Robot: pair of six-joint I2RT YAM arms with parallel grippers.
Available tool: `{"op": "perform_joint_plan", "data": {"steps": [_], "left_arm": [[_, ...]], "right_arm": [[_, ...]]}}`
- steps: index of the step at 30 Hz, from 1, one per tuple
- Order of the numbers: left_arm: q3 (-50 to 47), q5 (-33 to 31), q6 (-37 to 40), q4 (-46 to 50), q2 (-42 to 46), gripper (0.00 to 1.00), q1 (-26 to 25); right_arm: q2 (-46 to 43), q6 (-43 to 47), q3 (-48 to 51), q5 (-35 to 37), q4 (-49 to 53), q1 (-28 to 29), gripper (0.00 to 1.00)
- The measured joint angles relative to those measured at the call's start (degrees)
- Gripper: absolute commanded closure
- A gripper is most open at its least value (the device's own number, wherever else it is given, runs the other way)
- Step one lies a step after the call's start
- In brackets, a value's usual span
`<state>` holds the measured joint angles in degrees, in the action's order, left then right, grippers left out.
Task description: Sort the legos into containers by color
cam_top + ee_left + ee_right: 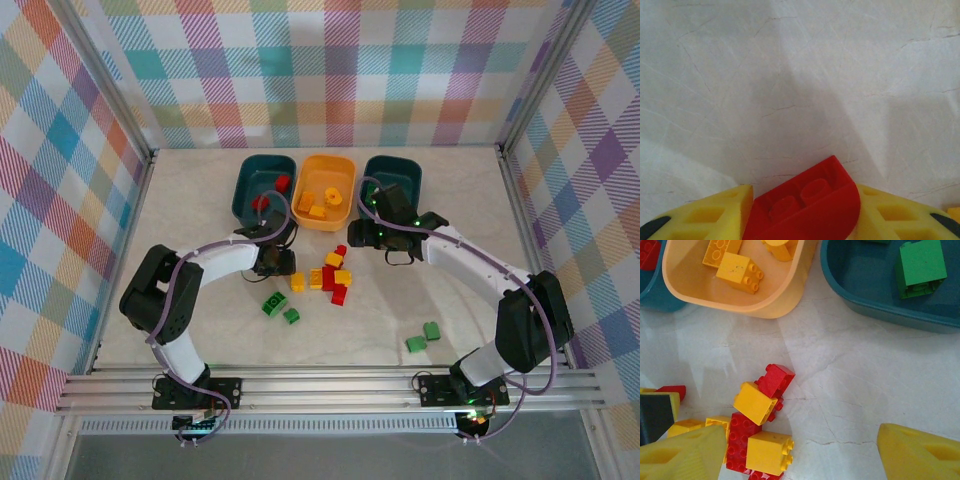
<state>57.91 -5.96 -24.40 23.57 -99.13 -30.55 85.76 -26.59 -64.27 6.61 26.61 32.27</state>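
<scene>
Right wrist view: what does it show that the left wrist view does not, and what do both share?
Right wrist, not left: the orange-yellow tub with yellow bricks, a teal tub holding a green brick, a loose red-and-yellow pile, the open right gripper. Left wrist, not right: a red brick seen close, between the fingers of the left gripper. Both: white table.

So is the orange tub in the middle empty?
No, partly filled: the orange tub holds a few yellow bricks, with bare floor showing between.

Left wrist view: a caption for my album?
Red brick between the yellow fingers of the left end effector, over the white table.
</scene>
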Motion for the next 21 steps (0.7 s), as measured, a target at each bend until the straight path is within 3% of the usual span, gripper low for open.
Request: {"op": "perform_joint_plan", "data": {"steps": [8,21], "left_arm": [[0.04,0.57,-1.73,0.0,0.11,0.61,-0.24],[0.24,0.2,-2.82,2.43,2.27,0.62,-1.64]], "right_arm": [[0.0,0.02,0.11,0.0,0.0,0.0,0.21],[0.0,0.0,0.11,0.0,-0.02,0.0,0.21]]}}
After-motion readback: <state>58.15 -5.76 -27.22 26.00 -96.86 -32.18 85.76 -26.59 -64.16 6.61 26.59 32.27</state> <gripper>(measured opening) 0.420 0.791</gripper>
